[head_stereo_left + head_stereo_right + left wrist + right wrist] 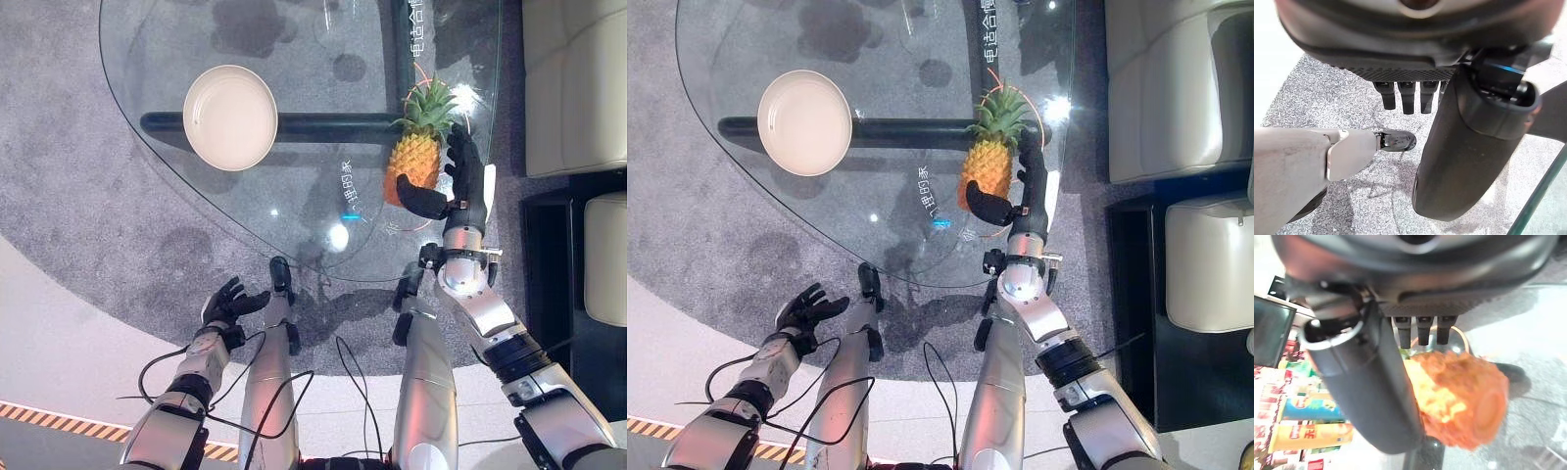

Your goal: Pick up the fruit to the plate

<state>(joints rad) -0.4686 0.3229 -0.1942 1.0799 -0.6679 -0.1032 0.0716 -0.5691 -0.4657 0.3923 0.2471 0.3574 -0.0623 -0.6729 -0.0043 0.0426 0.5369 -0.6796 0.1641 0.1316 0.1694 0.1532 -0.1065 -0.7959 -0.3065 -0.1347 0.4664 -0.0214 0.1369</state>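
Note:
A pineapple (416, 157) with a green crown lies on the glass table (323, 211), near its right edge. My right hand (468, 186) is open around it: the fingers run straight along its right side and the thumb (1371, 396) reaches across over its orange base (1459, 401). An empty white plate (230, 116) sits on the glass well to the left of the fruit. Below the table's near edge my left hand (230, 302) hangs low over the grey carpet, fingers relaxed and holding nothing.
A dark bar (323, 125) of the table's base shows through the glass between plate and pineapple. Cream seats (573, 78) and a dark stand (549, 284) stand close on the right. Grey carpet (78, 196) surrounds the table.

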